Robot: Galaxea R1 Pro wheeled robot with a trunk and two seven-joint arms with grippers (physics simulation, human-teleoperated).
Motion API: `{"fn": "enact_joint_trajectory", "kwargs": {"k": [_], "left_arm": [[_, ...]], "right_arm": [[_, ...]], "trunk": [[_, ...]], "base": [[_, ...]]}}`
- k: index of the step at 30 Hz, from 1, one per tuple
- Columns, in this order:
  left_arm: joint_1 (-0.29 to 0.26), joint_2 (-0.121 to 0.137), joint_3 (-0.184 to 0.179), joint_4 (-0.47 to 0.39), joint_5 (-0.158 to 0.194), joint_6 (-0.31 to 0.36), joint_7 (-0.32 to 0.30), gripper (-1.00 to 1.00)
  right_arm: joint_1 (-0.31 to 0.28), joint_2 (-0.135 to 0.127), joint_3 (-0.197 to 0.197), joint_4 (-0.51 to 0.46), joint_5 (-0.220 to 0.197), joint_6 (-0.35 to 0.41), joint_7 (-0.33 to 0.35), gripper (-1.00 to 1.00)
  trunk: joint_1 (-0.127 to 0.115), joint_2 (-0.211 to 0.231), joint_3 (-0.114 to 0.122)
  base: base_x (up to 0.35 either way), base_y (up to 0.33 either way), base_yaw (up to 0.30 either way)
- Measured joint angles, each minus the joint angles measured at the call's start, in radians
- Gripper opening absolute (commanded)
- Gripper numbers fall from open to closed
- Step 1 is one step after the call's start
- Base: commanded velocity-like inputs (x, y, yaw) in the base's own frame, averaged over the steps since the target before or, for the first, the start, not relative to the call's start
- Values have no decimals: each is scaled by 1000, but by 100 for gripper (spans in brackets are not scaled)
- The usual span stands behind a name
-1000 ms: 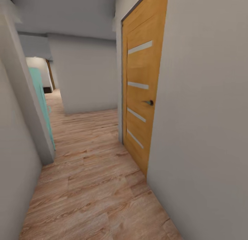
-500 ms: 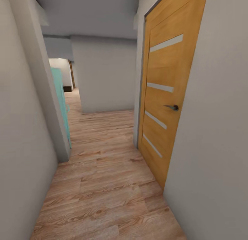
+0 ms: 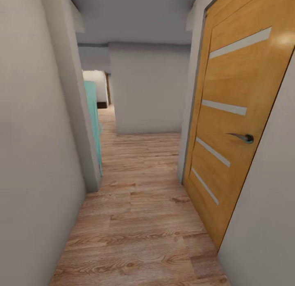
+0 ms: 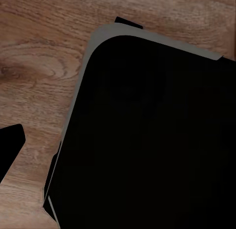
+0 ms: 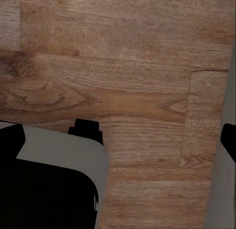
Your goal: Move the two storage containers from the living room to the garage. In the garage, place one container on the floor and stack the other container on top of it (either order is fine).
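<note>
The two storage containers are out of view, and so is the garage. The head view looks down a narrow corridor with a light wood plank floor [image 3: 139, 220]. My right gripper [image 5: 118, 138] hangs over the planks, its dark fingertips [image 5: 10, 136] far apart at the picture's edges, open and empty. Of my left gripper [image 4: 118, 145] one dark fingertip [image 4: 9, 150] shows at the edge, spread wide, over the floor and my own dark base [image 4: 157, 140]; nothing is in it.
A closed orange wooden door [image 3: 229, 126] with a metal handle [image 3: 241, 137] lines the right wall. A grey wall [image 3: 37, 155] runs close on the left, ending at a corner by a teal panel [image 3: 93, 118]. The corridor meets a grey wall [image 3: 147, 89] ahead and opens leftward.
The whole head view has shifted: the camera has moved forward along the corridor and turned, so the orange door looks larger and further right, and the left wall closer.
</note>
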Motion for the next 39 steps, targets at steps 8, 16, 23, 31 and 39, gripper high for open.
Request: {"fn": "enact_joint_trajectory", "kwargs": {"k": [8,16,23,31,39], "left_arm": [[0,0,0,0,0,1,0,100],[0,0,0,0,0,8,0,100],[0,0,0,0,0,9,0,100],[0,-1,0,0,-1,8,0,100],[0,-2,-1,0,-2,8,0,100]], "right_arm": [[0,1,0,0,-1,3,0,100],[0,1,1,0,-2,6,1,100],[-1,-1,1,-1,0,3,2,100],[-1,-2,2,-1,0,3,2,100],[-1,-2,2,-1,0,2,2,100]], "trunk": [[0,0,0],[0,0,0],[0,0,0],[0,0,0],[0,0,0]], "base": [[322,0,266],[322,0,36],[323,0,2],[325,0,0],[325,0,0]]}}
